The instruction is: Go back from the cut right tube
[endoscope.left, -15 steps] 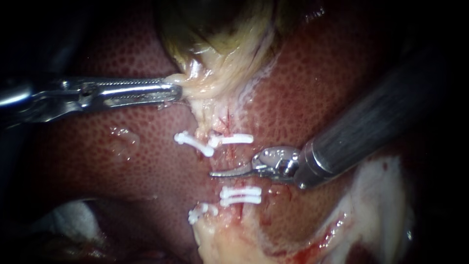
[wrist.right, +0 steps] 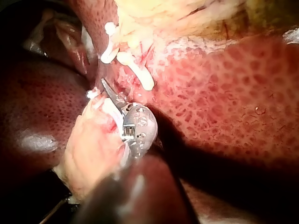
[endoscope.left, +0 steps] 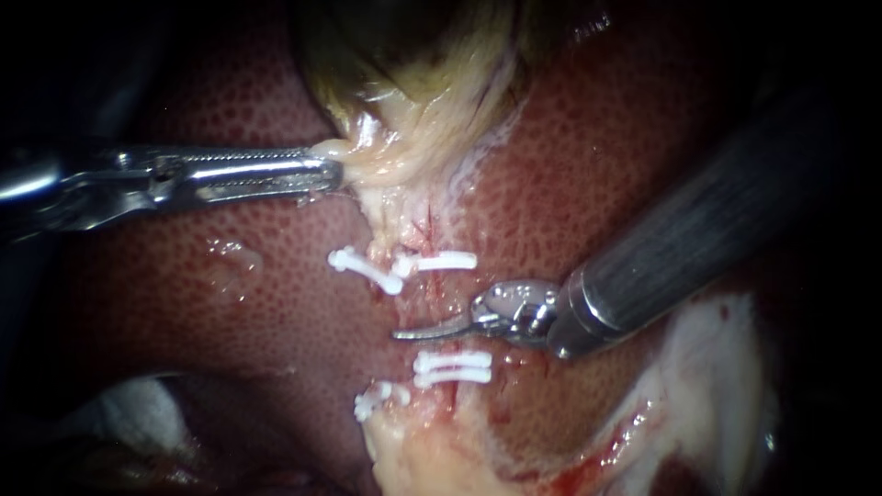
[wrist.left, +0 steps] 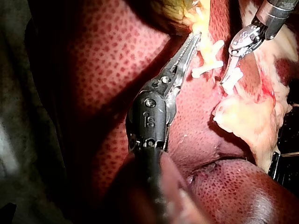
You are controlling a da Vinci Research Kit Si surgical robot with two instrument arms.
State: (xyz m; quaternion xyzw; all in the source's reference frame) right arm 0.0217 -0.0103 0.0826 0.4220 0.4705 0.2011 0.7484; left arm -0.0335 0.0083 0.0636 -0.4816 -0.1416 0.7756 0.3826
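Observation:
My left instrument reaches in from the left, its long jaws shut on pale yellow tissue at the lower end of the gallbladder. The left wrist view shows those jaws closed on that tissue. Below the gallbladder a pale strip runs down over the liver. It carries two white clips above and white clips below. My right instrument comes in from the right. Its thin curved blades lie together in the gap between the upper and lower clips, pointing left. In the right wrist view the blades rest beside a clip.
Pale fatty tissue with some blood lies at the lower right, under the right instrument's shaft. White gauze shows in the dark at the lower left. Dark red liver surrounds the clipped strip on both sides.
My right instrument has shifted very slightly left and down against the tissue. The left instrument and the clips have not moved.

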